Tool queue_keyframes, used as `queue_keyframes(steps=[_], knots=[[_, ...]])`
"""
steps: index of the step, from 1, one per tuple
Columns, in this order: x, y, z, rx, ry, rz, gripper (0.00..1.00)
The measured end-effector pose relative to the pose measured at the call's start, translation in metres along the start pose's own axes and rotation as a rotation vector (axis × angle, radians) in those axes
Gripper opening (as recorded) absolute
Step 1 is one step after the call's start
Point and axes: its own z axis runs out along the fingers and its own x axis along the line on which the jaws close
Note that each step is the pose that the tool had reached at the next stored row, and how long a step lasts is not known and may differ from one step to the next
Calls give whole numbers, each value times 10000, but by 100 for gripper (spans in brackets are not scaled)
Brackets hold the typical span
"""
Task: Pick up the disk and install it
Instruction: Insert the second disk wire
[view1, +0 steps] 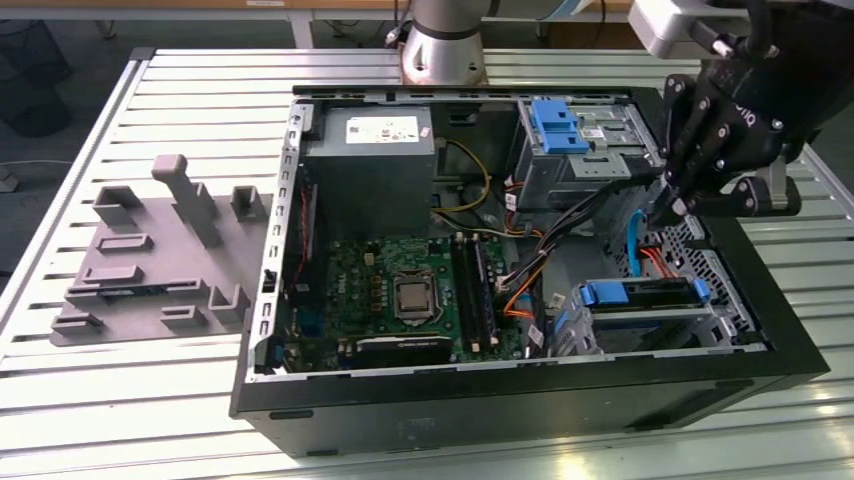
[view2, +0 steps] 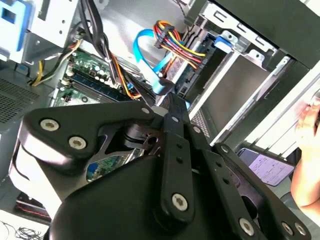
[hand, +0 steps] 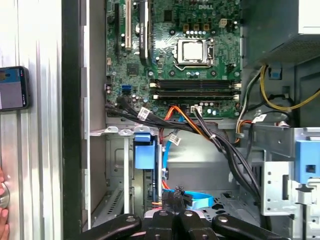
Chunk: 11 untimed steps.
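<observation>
The disk (view1: 641, 293) sits in the metal drive cage at the front right corner of the open computer case (view1: 534, 400); its blue rail and a grey side show. In the first wrist view the disk's blue rail tab (hand: 142, 152) pokes out of the cage. In the second wrist view its blue rail (view2: 222, 42) is near coloured power wires. My black gripper (view1: 674, 208) hangs just above the case's right side, behind the cage, fingers together and nothing between them. Its tips (hand: 175, 217) hover over a loose blue data cable (hand: 192, 199). The gripper (view2: 170, 102) also shows in the second wrist view.
An upright blue bracket (view1: 554, 125) stands in the rear drive bay. The green motherboard (view1: 400, 290) and grey power supply (view1: 371, 165) take up the case's left half. A grey fixture (view1: 160, 260) lies left of the case. A person's hand (view2: 307, 150) and a phone (hand: 12, 87) are beside the case.
</observation>
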Motion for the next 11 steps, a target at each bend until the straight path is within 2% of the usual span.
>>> queue_keyframes(steps=[8,9,11], knots=[[-82,3,-1,3,2,307,11],[-96,3,-1,3,3,344,18],[-125,4,1,4,4,407,18]])
